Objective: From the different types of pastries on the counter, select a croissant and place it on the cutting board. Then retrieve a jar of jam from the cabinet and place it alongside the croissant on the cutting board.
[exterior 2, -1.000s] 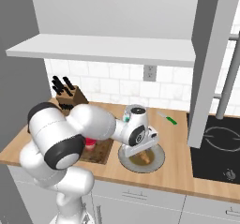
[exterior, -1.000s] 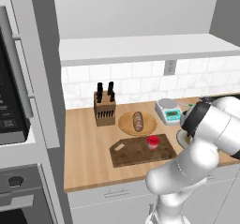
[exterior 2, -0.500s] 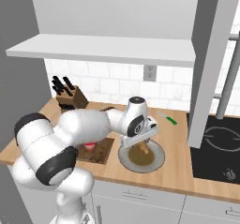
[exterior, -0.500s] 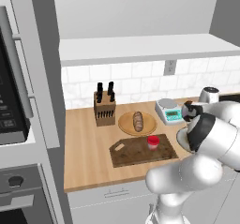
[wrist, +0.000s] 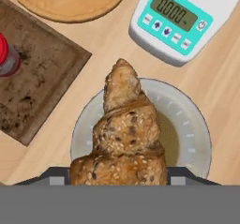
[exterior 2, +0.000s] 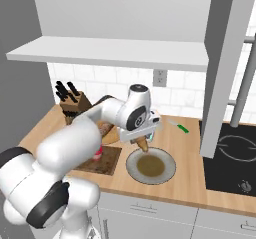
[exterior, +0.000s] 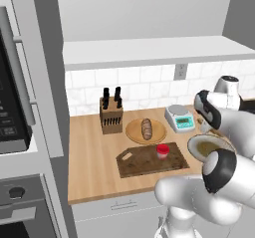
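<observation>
Tan butcher-block counter (exterior: 94,152), gripper (exterior 2: 143,142) clasping lumpy seeded croissant (wrist: 123,138) above round grey plate (wrist: 190,124)

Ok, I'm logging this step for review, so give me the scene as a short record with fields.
gripper: shut on the croissant, raised above the grey plate
cutting board: on the counter, left of the grey plate
jar of jam: upright on the cutting board, red lid on
loaf: on the round wooden plate
scale: beyond the grey plate
knife block: by the backsplash
</observation>
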Robot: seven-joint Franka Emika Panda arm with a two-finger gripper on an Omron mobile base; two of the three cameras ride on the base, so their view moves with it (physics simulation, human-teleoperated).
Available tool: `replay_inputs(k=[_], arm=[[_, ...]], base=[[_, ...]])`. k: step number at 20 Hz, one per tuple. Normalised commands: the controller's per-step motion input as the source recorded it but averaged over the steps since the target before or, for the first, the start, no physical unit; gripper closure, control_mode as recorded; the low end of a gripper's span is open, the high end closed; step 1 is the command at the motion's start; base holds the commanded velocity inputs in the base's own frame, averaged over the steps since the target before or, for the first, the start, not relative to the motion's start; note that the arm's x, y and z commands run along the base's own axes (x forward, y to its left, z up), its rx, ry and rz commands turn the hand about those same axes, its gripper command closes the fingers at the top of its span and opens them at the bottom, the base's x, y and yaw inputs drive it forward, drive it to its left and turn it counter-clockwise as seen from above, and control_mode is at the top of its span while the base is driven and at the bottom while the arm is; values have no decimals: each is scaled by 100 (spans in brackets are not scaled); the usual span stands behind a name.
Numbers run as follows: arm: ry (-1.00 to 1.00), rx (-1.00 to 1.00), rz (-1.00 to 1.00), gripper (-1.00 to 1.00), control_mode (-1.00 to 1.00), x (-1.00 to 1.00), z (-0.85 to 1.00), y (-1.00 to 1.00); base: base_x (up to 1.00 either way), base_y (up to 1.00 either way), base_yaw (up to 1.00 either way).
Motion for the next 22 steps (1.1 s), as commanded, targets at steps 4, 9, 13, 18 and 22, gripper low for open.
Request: replay_inputs(k=[4, 9, 13, 18, 22], arm=[[-8, -4, 0, 100, -100, -63, 23, 99], [-10, -9, 0, 100, -100, -57, 15, 100], [-14, -15, 0, 100, -100, -42, 11, 100], [-8, -4, 0, 100, -100, -29, 27, 100], [-5, -1, 0, 100, -100, -14, 25, 100]], base=[[0, 0, 0], [0, 0, 0], [0, 0, 0], [0, 0, 0], [0, 0, 0]])
